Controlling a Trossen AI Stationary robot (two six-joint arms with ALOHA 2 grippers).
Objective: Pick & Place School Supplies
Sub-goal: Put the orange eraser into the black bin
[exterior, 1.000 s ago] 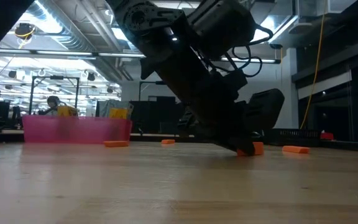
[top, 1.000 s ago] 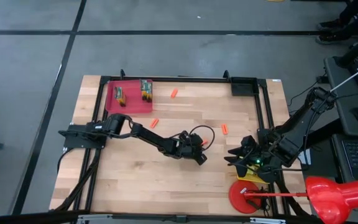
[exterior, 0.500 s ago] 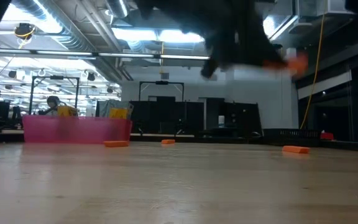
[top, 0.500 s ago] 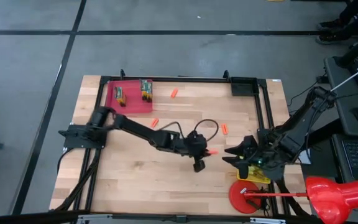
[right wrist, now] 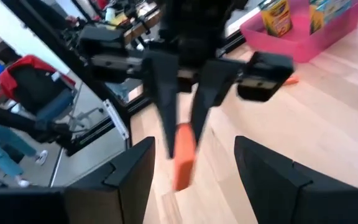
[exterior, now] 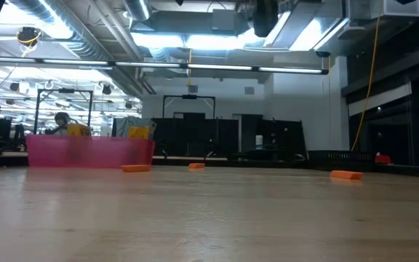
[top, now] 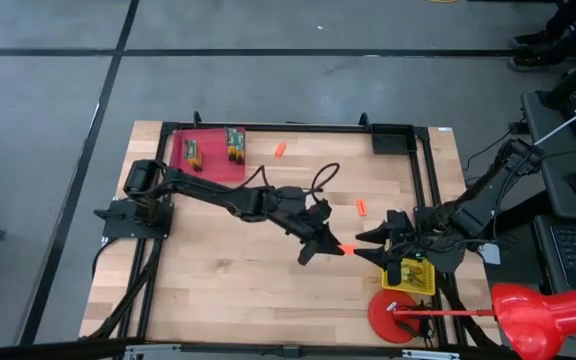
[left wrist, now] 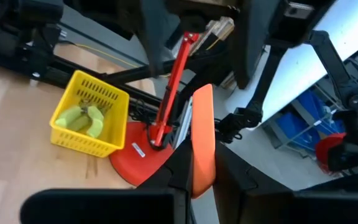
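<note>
Left fingers (top: 340,246) pinch an orange stubby piece (top: 348,248) above the table (mid-air), facing the right fingers (top: 376,250), spread.

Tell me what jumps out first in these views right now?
The left gripper, raised over mid-table, pinches a small orange stubby piece toward the open right gripper. Beyond sits a yellow mesh basket at the table's right edge; a flat pink tray holds crayon boxes far left.

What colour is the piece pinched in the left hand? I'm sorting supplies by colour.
Orange. The piece in the left hand shows best in the left wrist view.
</note>
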